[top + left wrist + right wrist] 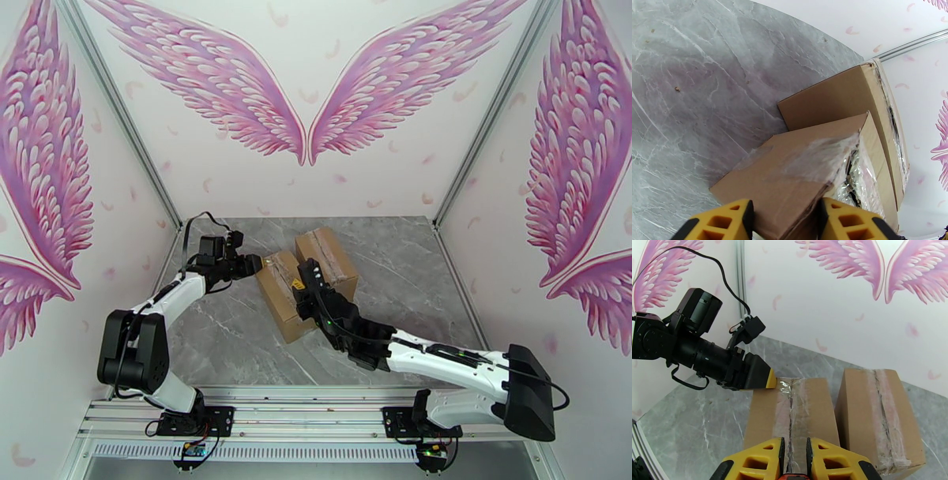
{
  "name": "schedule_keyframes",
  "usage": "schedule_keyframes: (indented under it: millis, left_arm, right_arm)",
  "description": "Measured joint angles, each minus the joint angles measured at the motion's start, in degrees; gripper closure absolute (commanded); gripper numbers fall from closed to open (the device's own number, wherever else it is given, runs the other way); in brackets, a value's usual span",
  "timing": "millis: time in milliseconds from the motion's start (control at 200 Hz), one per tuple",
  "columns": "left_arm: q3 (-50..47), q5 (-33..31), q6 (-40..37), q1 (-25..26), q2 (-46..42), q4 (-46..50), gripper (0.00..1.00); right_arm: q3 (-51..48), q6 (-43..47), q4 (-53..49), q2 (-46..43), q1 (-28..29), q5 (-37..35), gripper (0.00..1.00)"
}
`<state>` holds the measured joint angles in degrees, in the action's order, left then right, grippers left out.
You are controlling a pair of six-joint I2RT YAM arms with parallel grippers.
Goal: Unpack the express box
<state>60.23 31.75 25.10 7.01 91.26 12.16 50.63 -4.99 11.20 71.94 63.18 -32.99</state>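
Seam-cutting step: the box (276,294) sits mid-desk (411,260), left of a second box (877,413). The left gripper (784,207) is clamped on its far-left corner. The right gripper (794,445) hovers over the tape (790,413), jaws nearly together; they hold something red. Next, the tape must probably be split along the seam.

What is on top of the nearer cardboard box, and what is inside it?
Clear tape runs along the closed top seam of the nearer cardboard box. The left hand straddles one top corner; the right hand is above the seam. Taped flaps hide the contents.
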Motion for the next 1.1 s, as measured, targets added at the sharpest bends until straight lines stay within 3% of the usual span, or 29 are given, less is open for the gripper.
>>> schedule_keyframes:
  millis: [475, 710, 900, 1099]
  left_arm:
    - [-0.70, -1.40, 1.55, 1.07, -0.92, -0.07, 0.57]
    - [-2.01, -2.62, 3.15, 2.19, -2.78, 0.39, 0.57]
    - [-5.40, -7.43, 6.12, 2.10, -8.39, 2.45, 0.57]
    - [-10.25, -11.93, 10.78, 2.12, -17.00, 6.49, 0.56]
  right_arm:
    - [-3.69, -3.45, -4.72, -7.56, 0.85, 0.17, 1.00]
    - [-7.08, -4.24, -5.84, -15.89, 1.51, -1.27, 1.00]
    - [-8.31, -4.02, -3.45, -23.82, 1.77, -4.31, 1.00]
    - [-9.81, -5.18, -1.99, -25.09, 1.68, -7.65, 1.00]
